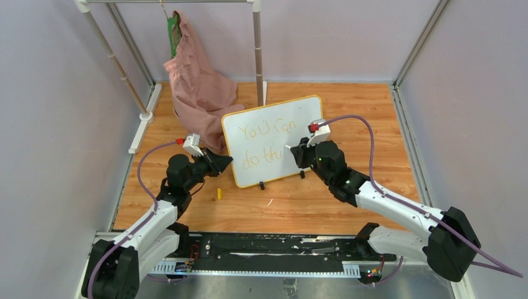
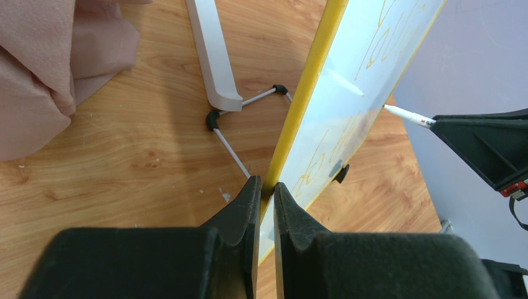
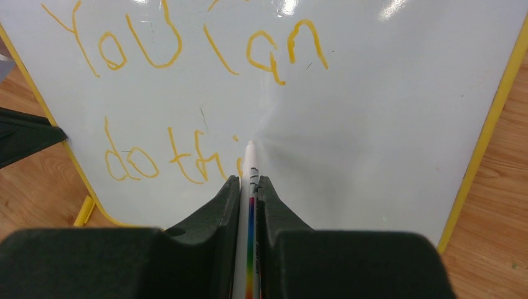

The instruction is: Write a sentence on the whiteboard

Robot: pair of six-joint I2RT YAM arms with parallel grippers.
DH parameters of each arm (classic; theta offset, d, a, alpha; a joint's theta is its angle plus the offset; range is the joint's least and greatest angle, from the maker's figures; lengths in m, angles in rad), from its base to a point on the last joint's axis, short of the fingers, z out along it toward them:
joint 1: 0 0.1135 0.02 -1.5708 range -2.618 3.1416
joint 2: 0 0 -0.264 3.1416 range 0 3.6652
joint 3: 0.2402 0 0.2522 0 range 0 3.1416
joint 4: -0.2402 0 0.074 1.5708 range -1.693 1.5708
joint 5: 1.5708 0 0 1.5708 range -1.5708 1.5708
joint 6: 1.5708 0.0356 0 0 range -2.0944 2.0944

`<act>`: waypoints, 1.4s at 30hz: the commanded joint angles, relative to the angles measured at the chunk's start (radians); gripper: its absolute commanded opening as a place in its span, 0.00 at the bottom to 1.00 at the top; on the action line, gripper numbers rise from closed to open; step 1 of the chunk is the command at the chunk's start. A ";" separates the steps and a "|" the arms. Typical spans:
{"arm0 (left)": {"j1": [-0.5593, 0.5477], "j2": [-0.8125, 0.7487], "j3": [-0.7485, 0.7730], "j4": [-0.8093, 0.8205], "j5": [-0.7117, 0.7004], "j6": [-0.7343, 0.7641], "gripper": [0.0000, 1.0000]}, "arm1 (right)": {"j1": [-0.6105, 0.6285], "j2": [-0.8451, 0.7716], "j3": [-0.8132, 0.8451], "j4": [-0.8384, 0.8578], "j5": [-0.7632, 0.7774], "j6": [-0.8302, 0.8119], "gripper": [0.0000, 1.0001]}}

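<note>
Standing tilted back near the middle of the wooden surface [image 1: 367, 124], the whiteboard [image 1: 268, 169] is leaning on two small black feet and a thin wire prop [image 2: 231, 151] behind it. It is looking light and stiff, with a glossy face that is likely slick, so I am judging that any push from the front could slide it back or tip it.

The left fingers [image 2: 251, 196] are clamping the yellow frame at the board's left edge, low down, with only the frame's thickness between them. That rim is looking like the sensible place to hold, being rigid and leaving the writing face untouched.

The right fingers [image 3: 228, 200] are pinching a thin white pen [image 3: 250, 163], nearly closed around it, gripping a little behind its tip. The tip is resting at the board's face just right of the "i". The sentence [image 1: 269, 129] is reading "You can" above and "do thi" below, so the last letter is not yet written.

The pen is looking light and smooth-barrelled, so I am expecting it to slide back through the grip if pressed hard. A light touch is suiting both pen and board, with the firm hold belonging on the frame rather than at the tip.
</note>
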 commanded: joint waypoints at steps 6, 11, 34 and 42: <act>-0.005 -0.012 -0.002 0.049 0.004 -0.012 0.00 | -0.012 -0.017 -0.013 -0.032 0.042 0.012 0.00; -0.005 -0.009 -0.001 0.049 0.004 -0.011 0.00 | -0.011 -0.010 -0.009 -0.033 0.042 0.012 0.00; -0.005 -0.011 0.000 0.049 0.005 -0.011 0.00 | -0.009 0.068 0.045 -0.039 0.009 0.015 0.00; -0.005 -0.014 0.000 0.049 0.005 -0.011 0.00 | 0.014 0.086 0.049 -0.040 -0.005 0.018 0.00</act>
